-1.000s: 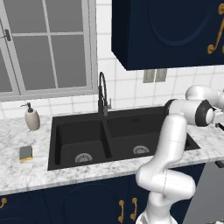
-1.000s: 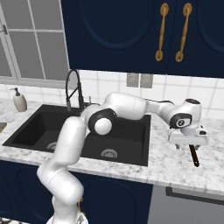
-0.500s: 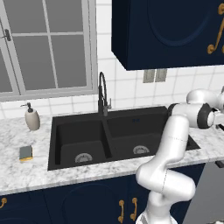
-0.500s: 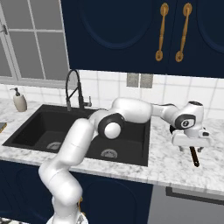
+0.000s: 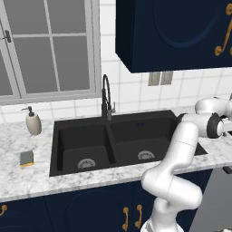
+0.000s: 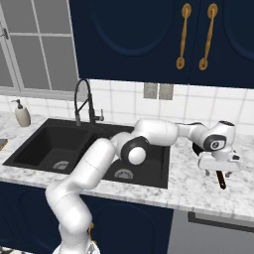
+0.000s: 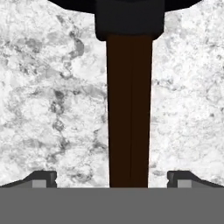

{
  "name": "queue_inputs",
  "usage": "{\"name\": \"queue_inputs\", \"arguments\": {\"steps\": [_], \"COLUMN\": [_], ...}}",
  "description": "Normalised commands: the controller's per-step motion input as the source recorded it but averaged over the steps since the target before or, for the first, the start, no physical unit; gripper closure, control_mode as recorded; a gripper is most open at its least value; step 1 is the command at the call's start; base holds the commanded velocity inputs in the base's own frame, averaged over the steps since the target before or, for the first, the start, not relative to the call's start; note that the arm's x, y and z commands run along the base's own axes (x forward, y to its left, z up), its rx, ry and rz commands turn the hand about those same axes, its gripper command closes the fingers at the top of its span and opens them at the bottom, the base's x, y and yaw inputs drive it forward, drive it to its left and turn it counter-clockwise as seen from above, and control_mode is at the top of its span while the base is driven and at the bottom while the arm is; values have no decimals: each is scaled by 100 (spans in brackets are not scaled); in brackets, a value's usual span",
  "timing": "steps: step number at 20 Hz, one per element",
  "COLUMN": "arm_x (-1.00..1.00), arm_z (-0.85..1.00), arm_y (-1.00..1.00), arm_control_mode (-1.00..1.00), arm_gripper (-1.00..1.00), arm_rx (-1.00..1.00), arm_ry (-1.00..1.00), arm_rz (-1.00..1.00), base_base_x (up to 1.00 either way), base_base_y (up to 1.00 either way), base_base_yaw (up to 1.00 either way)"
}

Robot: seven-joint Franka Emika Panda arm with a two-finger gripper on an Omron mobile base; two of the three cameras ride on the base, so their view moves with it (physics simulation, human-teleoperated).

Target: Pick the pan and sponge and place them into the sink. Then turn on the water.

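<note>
On the marble counter right of the sink lies the black pan (image 7: pixel 129 15), its dark brown handle (image 7: pixel 130 109) pointing toward me. My gripper (image 7: pixel 113 179) is open and low over that handle, one fingertip (image 7: pixel 41 178) on each side of it, neither touching. From the right base the gripper (image 6: pixel 218 172) covers most of the pan, and the handle's end (image 6: pixel 222 181) sticks out below. The sponge (image 5: pixel 27 158) lies on the counter left of the black double sink (image 5: pixel 81 136). No stream runs from the faucet (image 5: pixel 106 97).
A beige soap dispenser (image 5: pixel 32 122) stands at the back left by the window. The counter's front edge is close in front of the handle's end. Dark blue wall cabinets (image 6: pixel 149 34) hang above the counter.
The hand has shifted slightly right and come down over the pan's handle. The pan, the sponge and the base have stayed put.
</note>
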Motion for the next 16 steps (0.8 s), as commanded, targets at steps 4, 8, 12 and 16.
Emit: {"name": "queue_inputs", "arguments": {"steps": [4,8,12,16], "arm_x": [13,9,-1,-47], "arm_z": [-28,-13,0,-41], "arm_y": [-1,0,5,46], "arm_control_mode": [-100,-100,-100,-100], "arm_gripper": [-100,100,100,100], "arm_rx": [11,4,3,12], "arm_ry": [0,1,2,-4], "arm_rz": [0,0,-7,9], "base_base_x": [0,0,0,0], "base_base_y": [0,0,0,0], "base_base_yaw": [0,0,0,0]}}
